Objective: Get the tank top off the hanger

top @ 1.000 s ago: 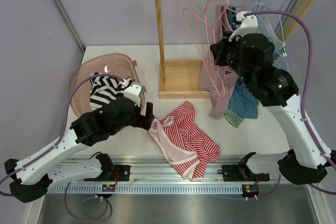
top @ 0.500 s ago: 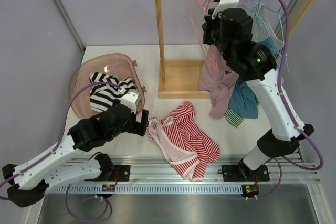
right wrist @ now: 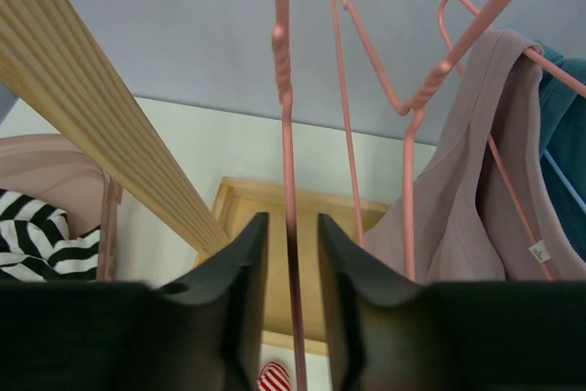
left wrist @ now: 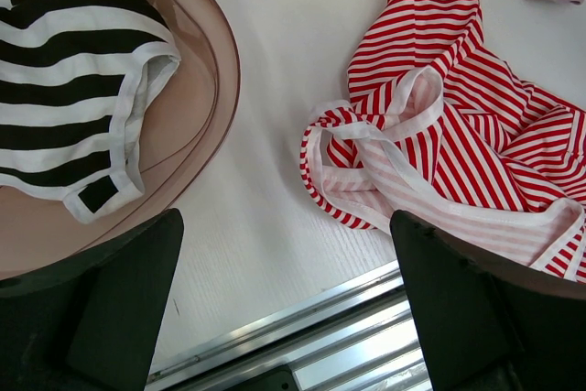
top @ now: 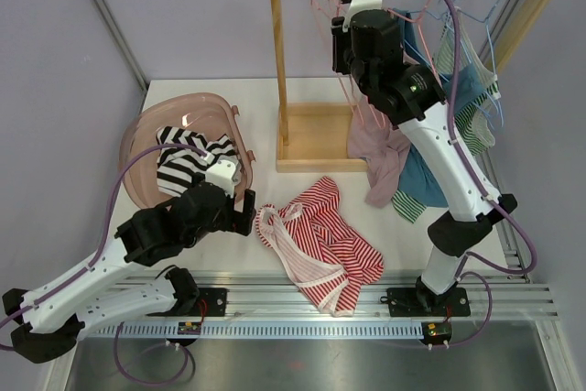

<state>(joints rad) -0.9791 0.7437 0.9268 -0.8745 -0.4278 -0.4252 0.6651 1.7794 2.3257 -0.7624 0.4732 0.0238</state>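
Your right gripper has moved to the rail, jaws narrowed around a bare pink hanger, grip unclear, mauve tank top still hung just right of it, so removal looks pending.

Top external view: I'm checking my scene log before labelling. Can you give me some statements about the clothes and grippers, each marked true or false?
1. The red-and-white striped tank top lies on the white table. True.
2. The left gripper is shut on that top. False: it is open beside it, holding nothing.
3. The black-and-white striped garment lies on the bare table. False: it lies in the pink translucent basket.
4. A pink wire hanger runs between the fingers of the right gripper. True.
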